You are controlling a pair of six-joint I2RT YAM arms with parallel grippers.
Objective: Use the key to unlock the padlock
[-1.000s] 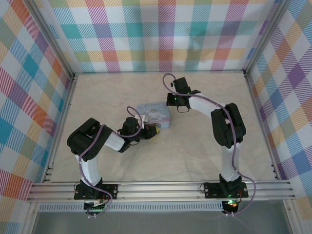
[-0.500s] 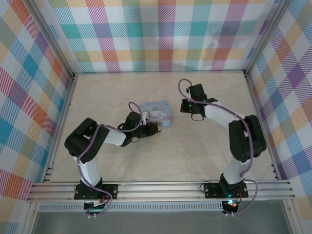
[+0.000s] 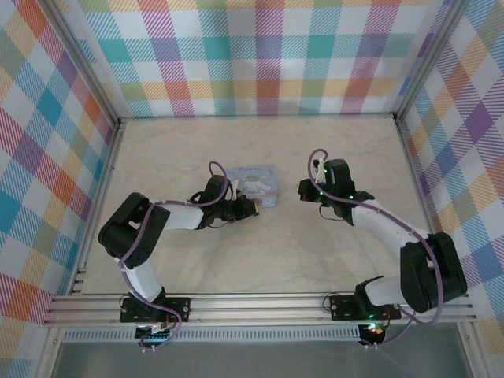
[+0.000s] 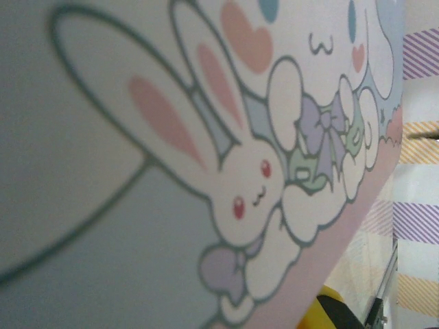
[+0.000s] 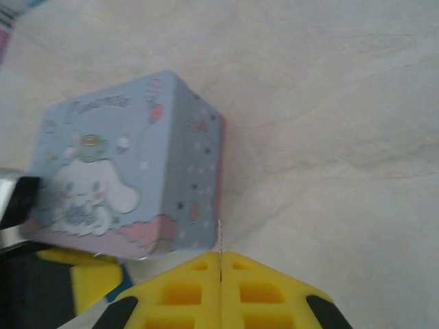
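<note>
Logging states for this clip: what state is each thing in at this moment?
Tin: lid shut, lying flat on table.
Right end effector: shut on a thin sliver, too thin to identify.
Left end effector: at tin's near edge, shut on it.

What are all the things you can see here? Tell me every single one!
pale blue rectangular tin with a white cartoon character: one, pale blue with a pink strip along one edge, lying mid-table.
thin silvery sliver: one, poking out between the right gripper's pads; maybe the key, too thin to tell.
marbled table: one, beige.
plaid walls: three, pastel checks, around the table.
metal rail: one, silver, along the near edge.
left gripper: one, black with yellow pads, at the tin's near edge.
right gripper: one, yellow pads closed together, right of the tin, apart from it.
</note>
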